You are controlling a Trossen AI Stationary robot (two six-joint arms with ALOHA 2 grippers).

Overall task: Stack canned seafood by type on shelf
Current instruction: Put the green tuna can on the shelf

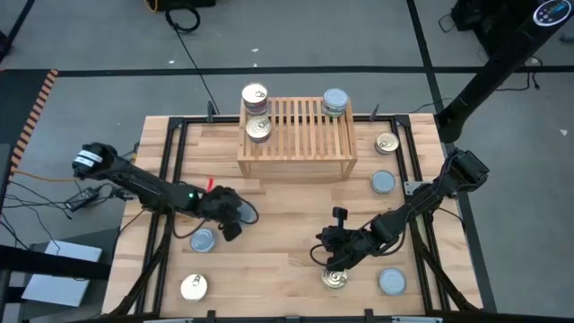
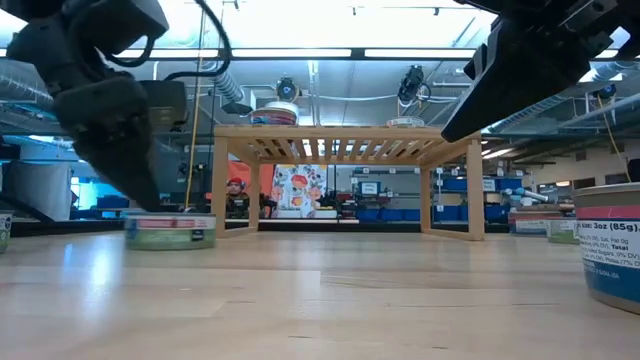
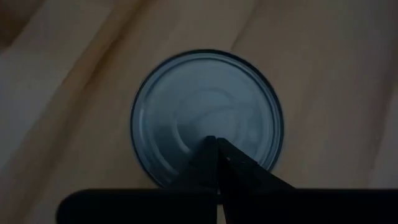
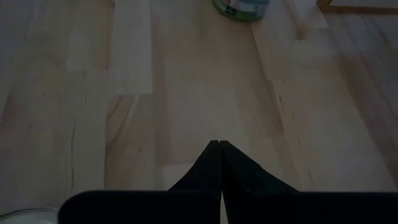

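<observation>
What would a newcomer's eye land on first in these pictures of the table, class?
First, the light wooden slatted shelf at the table's far edge, with round tins stacked on it: gold-topped tins at its left end, a silver-topped stack at its right. Next, the two dark arms low over the near planks: the shut left tool beside a loose silver-topped tin, the shut right tool above a loose gold-topped tin.

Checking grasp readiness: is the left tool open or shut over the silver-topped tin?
Shut. In the left wrist view the left tool's two dark fingers meet at one point above the round silver-topped tin.
</observation>
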